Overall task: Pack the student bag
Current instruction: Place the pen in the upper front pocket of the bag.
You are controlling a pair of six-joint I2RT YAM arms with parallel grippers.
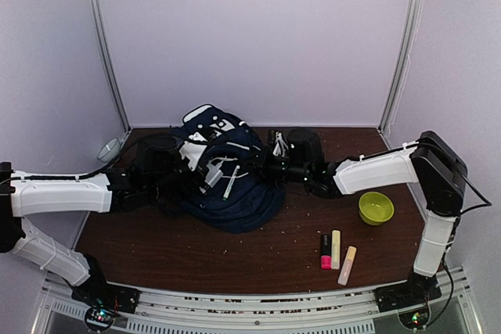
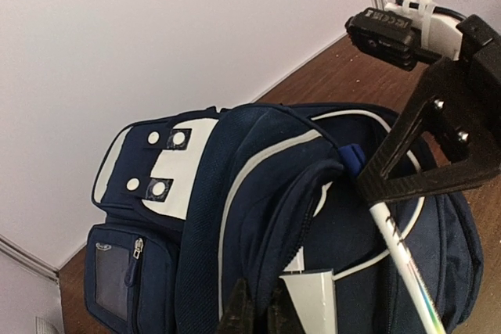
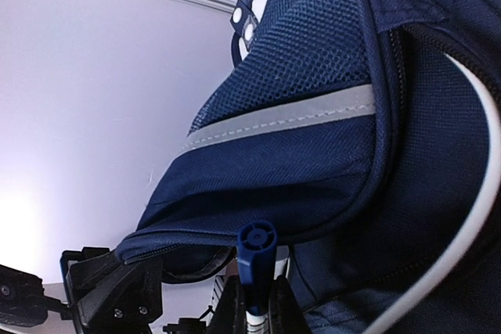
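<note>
Currently backpack sits toward 12 o'clock on the tabletop. Left tool, at its 9 o'clock, clenched on its fabric; right tool, at 3 o'clock, grips a blue-capped pen.

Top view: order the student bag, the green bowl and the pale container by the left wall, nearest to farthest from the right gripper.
1. student bag: right at the tips of the right gripper, on its left.
2. green bowl: on the table's right side, beside the right arm.
3. pale container: at the far left edge, beyond the bag.
</note>
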